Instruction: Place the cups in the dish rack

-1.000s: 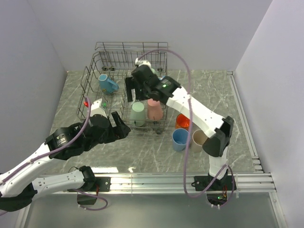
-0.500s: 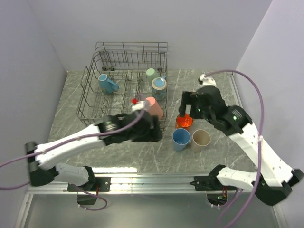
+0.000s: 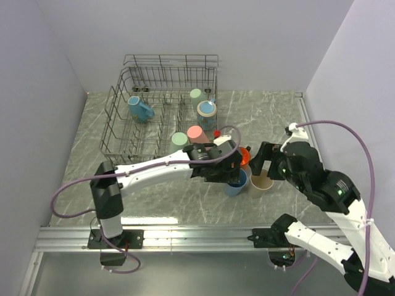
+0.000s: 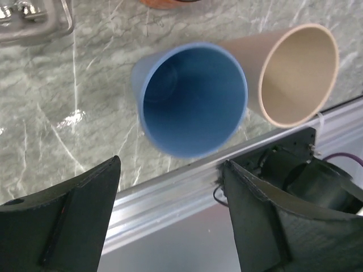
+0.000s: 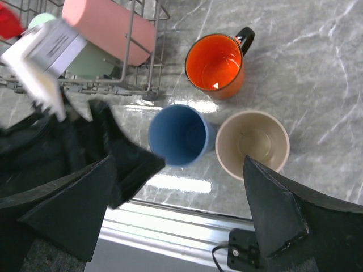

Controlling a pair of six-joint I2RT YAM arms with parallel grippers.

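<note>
The grey wire dish rack [image 3: 170, 57] stands at the back left. It holds a blue mug [image 3: 139, 108], two pale green cups [image 3: 179, 140], a pink cup [image 3: 196, 132] and a blue cup with a beige rim [image 3: 207, 111]. To its right, on the table, stand an orange mug [image 5: 215, 63], a blue cup [image 4: 193, 107] and a beige cup [image 4: 298, 73], all upright. My left gripper [image 3: 232, 170] hangs open just over the blue cup [image 3: 237, 184], holding nothing. My right gripper [image 3: 266, 163] is open above the beige cup [image 3: 261, 180] and empty.
The metal rail [image 3: 203, 233] runs along the near table edge, close to the blue and beige cups. In the right wrist view the left arm's black fingers [image 5: 122, 153] sit beside the blue cup [image 5: 178, 135]. The rack's front corner [image 5: 148, 85] is near the orange mug.
My left arm swung from the rack's front left across to the blue cup on the table. My right arm pulled out of the rack and moved right, over the beige cup.
</note>
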